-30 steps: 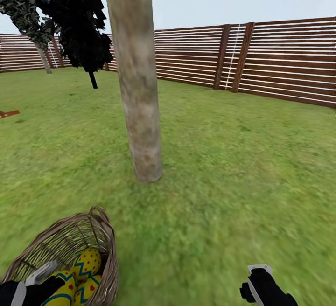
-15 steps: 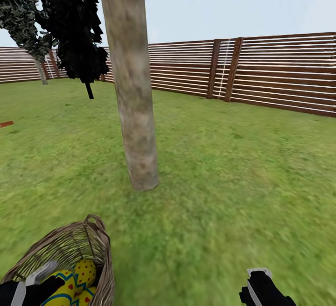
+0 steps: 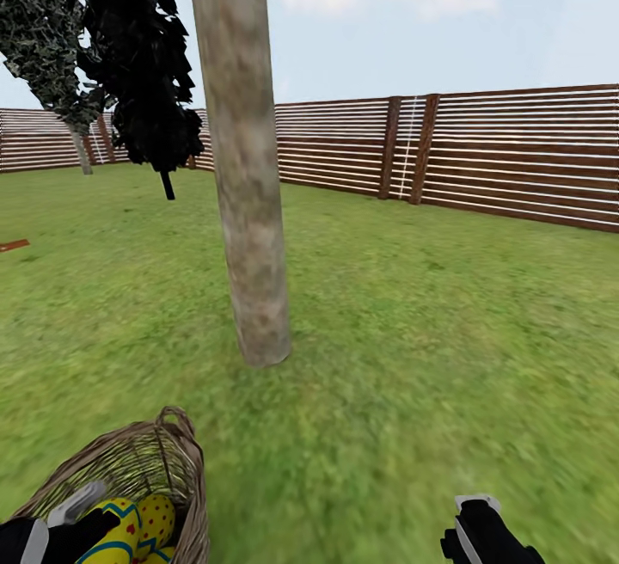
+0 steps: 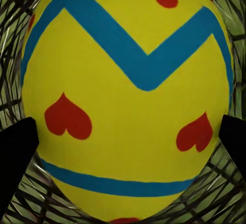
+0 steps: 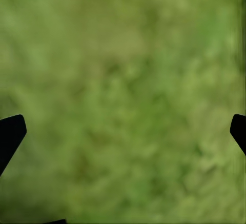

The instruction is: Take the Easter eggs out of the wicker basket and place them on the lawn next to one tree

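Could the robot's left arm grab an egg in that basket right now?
Probably yes. The left gripper is already down inside the wicker basket, its fingers spread on either side of one Easter egg, with nothing between them and the egg.

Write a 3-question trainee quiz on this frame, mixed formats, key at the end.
1. True or false: the left gripper is down in the wicker basket, with an Easter egg between its fingertips.
2. What lies under the right gripper? A) the basket B) bare lawn C) the fence
3. Short answer: in the head view, which tree stands nearest the basket?

Key
1. True. The left wrist view shows wicker weave around the egg, a dark fingertip at each side.
2. B. The fingertips stand wide apart over grass.
3. The tree with the thick pale trunk, just beyond the basket; the black tree is farther back, toward the fence.
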Robot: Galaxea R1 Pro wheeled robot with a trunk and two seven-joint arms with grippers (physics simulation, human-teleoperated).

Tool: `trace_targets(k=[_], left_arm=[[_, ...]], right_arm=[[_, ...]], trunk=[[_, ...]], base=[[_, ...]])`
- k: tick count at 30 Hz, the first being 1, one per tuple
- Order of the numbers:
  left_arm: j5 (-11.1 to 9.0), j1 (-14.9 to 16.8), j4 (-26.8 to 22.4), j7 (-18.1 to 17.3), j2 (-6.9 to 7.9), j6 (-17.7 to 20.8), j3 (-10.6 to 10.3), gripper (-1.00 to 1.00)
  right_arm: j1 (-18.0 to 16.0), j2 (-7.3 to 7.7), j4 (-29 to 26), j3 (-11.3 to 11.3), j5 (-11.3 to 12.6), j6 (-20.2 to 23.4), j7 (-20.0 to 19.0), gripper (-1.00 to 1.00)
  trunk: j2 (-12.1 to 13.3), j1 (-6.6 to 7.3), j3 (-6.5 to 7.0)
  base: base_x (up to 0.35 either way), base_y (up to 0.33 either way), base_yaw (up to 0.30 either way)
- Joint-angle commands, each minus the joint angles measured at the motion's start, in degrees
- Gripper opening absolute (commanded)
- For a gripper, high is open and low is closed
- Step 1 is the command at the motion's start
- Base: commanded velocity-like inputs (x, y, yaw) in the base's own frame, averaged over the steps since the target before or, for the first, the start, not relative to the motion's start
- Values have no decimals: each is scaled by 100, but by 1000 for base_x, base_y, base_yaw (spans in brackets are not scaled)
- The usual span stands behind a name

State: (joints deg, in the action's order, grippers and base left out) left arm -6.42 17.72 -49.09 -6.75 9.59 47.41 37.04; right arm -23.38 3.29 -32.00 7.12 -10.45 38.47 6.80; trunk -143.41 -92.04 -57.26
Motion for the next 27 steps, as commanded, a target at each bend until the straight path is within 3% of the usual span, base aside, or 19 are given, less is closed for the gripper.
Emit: trace_targets(k=[1, 16, 17, 18, 20, 22, 23, 27], left_arm=[[-34, 4, -7, -1, -1, 32, 14, -100], [-22, 4, -43, -5, 30, 53, -40, -100], [-15, 4, -58, -5, 64, 60, -136, -100], [-6, 4, -67, -6, 184, 64, -396, -100], [-11, 4, -34, -19, 499, 120, -1126, -100], [-9, 4, -19, -266, 604, 291, -1688, -100], [1, 4, -15, -399, 620, 330, -1805, -100], [9, 4, -16, -489, 630, 360, -1883, -100]], right_arm=[[-2, -4, -8, 17, -53, 29, -21, 100], [-2, -4, -8, 17, -54, 29, -21, 100], [-1, -4, -6, 17, -54, 29, -19, 100], [-2, -4, -2, 17, -54, 24, -20, 100], [0, -4, 5, 17, -54, 22, -21, 100], [0, 3, 3, 22, -49, 11, -21, 100], [-1, 4, 2, 24, -47, -22, -21, 100], [-3, -3, 2, 19, -54, -56, -15, 100]], trunk=[[-1, 4, 17], [97, 81, 341], [137, 103, 359], [177, 125, 377], [257, 169, 413], [338, 213, 449], [378, 235, 467], [538, 323, 539]], base=[[0, 0, 0], [0, 0, 0], [0, 0, 0], [0, 0, 0], [0, 0, 0], [0, 0, 0], [0, 0, 0], [0, 0, 0]])
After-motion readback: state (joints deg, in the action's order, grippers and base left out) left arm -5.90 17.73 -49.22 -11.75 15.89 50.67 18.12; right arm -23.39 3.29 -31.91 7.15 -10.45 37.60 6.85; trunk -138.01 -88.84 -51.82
